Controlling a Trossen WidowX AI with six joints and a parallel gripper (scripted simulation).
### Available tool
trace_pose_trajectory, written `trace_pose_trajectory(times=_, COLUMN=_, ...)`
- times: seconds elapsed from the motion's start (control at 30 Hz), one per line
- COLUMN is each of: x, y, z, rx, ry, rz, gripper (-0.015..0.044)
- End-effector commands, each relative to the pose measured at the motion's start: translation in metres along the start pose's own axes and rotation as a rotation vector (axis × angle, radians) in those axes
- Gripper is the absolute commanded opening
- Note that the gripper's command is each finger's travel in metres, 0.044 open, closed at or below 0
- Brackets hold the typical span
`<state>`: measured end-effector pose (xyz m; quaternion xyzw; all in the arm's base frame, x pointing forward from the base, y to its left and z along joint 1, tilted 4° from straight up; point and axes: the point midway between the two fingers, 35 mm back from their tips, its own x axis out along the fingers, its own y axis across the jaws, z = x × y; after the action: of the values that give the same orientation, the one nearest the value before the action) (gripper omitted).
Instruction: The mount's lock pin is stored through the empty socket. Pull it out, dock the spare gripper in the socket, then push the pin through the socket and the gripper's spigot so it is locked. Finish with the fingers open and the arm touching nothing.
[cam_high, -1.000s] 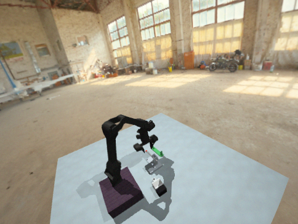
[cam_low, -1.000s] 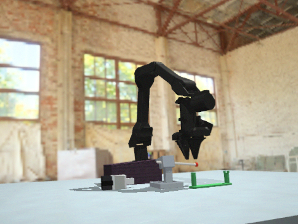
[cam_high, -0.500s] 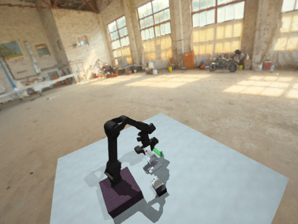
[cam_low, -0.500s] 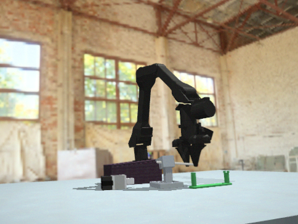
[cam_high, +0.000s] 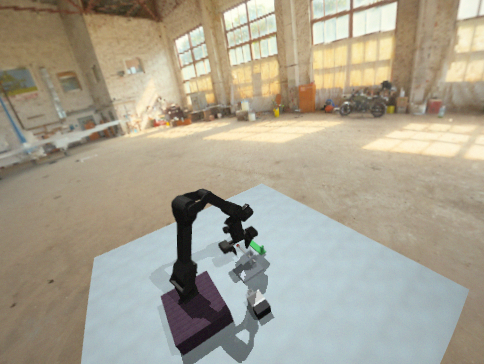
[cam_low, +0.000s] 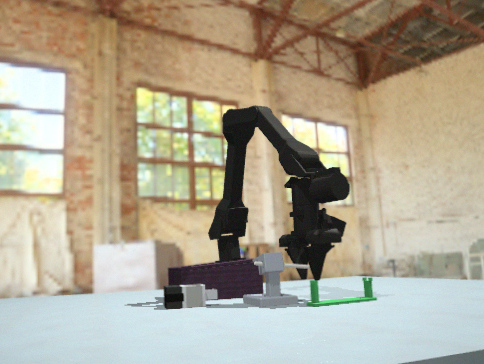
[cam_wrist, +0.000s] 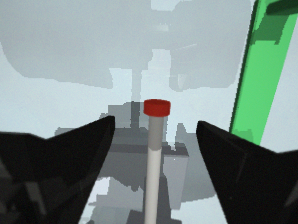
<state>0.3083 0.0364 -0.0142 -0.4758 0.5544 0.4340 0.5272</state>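
The grey mount (cam_high: 254, 270) (cam_low: 272, 285) stands on the table, its socket block on a short post. The lock pin (cam_low: 294, 266) (cam_wrist: 153, 185) runs level through the socket, its long end sticking out towards my gripper. Its red head shows in the wrist view and is hidden behind a finger in the exterior view. My gripper (cam_high: 242, 249) (cam_low: 310, 278) (cam_wrist: 155, 124) is open, pointing down, with one finger on each side of the pin's head end and a gap on both sides. The spare gripper (cam_high: 259, 304) (cam_low: 194, 296), grey with a black end, lies on the table beside the mount.
A green stand (cam_high: 257, 247) (cam_low: 342, 301) (cam_wrist: 265, 75) with two uprights lies close to the mount, just beside my fingers. The dark purple base block (cam_high: 197, 312) (cam_low: 215, 280) carries the arm behind the mount. All stand on the pale table (cam_high: 360, 300) (cam_low: 150, 335).
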Motion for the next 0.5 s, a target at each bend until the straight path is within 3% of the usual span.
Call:
trace_pose_trajectory(times=0.0, x=0.0015, y=0.0012, z=0.0002, rx=-0.004, ry=-0.004, rz=0.003, gripper=0.0247)
trace_pose_trajectory(times=0.3, x=0.0015, y=0.0013, z=0.0003, rx=-0.004, ry=-0.004, rz=0.003, gripper=0.0011)
trace_pose_trajectory(times=0.47, x=0.0015, y=0.0012, z=0.0003, rx=-0.004, ry=-0.004, rz=0.003, gripper=0.0000)
